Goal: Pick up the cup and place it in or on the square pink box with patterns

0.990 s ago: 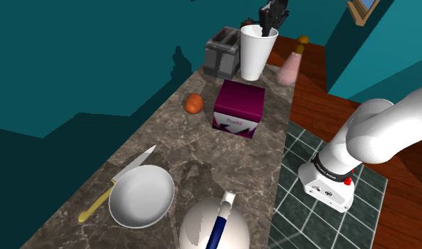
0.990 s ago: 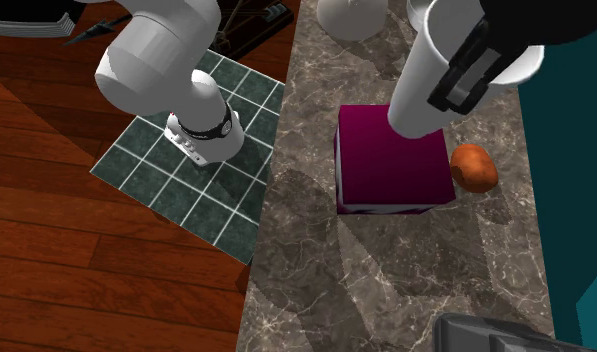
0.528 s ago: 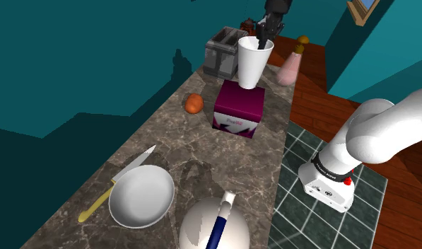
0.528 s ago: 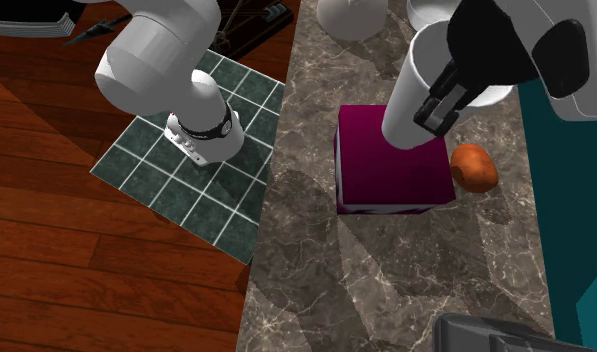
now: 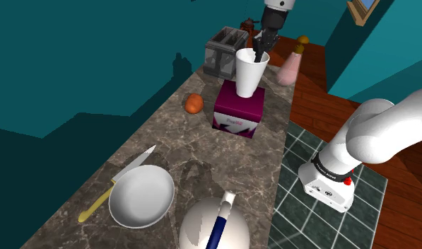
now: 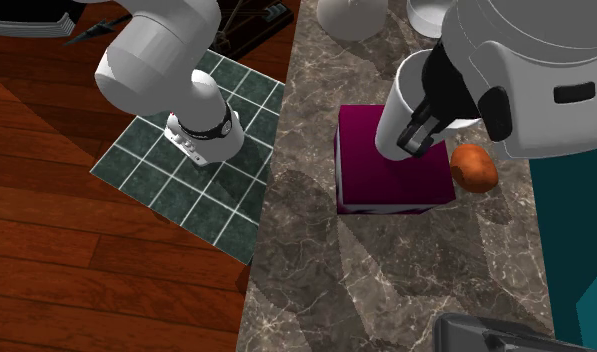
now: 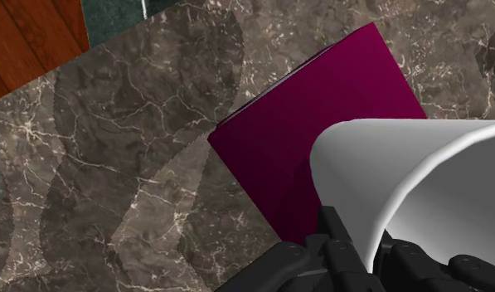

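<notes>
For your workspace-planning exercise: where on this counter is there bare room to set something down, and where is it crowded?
Free: the counter stretch between magenta box, orange and bowl. Crowded: the far end around toaster, cup and pink bottle.

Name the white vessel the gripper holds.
The tall cup above the magenta box, its rim clasped by the gripper; the shallow bowl lies untouched on the counter.
</notes>
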Controlling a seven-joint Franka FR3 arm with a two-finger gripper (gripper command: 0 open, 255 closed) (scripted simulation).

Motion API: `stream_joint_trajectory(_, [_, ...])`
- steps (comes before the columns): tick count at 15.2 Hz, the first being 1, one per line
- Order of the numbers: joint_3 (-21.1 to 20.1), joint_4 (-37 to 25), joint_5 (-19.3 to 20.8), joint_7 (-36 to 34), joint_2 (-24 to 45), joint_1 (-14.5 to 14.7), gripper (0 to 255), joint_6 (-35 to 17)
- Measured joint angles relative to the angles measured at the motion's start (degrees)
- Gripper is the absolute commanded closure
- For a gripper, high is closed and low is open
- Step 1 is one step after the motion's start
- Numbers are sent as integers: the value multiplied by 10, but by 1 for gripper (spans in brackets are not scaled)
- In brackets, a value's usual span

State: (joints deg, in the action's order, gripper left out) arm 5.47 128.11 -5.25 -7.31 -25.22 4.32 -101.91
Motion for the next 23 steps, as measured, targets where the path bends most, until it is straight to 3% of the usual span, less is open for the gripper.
stream_joint_trajectory(8, [0,17,0,2,1,0,255,-18])
stream_joint_trajectory(9, [0,17,0,2,1,0,0,-18])
stream_joint_trajectory(15, [0,17,0,2,1,0,0,-18])
stream_joint_trajectory(19, [3,-39,2,1,1,-1,0,37])
stream_joint_trajectory(23, [5,-58,2,1,4,-2,0,54])
